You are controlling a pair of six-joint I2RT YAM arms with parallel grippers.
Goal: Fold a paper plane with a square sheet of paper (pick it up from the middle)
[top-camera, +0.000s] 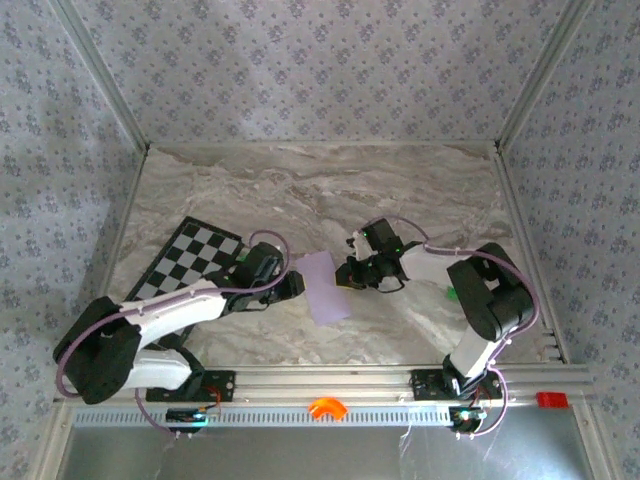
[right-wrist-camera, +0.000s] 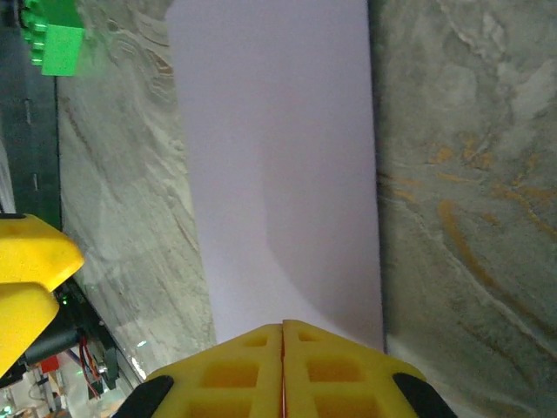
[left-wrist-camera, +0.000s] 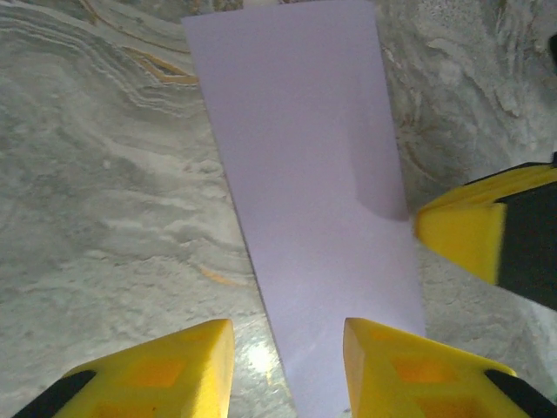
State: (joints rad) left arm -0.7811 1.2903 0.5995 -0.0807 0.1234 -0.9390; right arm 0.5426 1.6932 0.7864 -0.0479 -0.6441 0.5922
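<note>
The square sheet of paper (top-camera: 328, 288) lies flat on the marble table as a narrow pale lilac rectangle, folded in half, between the two arms. My left gripper (top-camera: 297, 284) is open at the paper's left long edge. In the left wrist view (left-wrist-camera: 287, 366) one finger is over bare table and the other over the paper (left-wrist-camera: 305, 174). My right gripper (top-camera: 346, 273) is shut, its joined tips (right-wrist-camera: 283, 326) resting at the paper's (right-wrist-camera: 278, 148) opposite edge. I cannot tell whether paper is pinched between them. The paper plane is not formed.
A black-and-white checkered board (top-camera: 190, 262) lies on the left under the left arm. A small green block (top-camera: 452, 292) sits by the right arm and another appears in the right wrist view (right-wrist-camera: 52, 35). Patterned walls enclose the table; an aluminium rail (top-camera: 330, 382) runs along the front.
</note>
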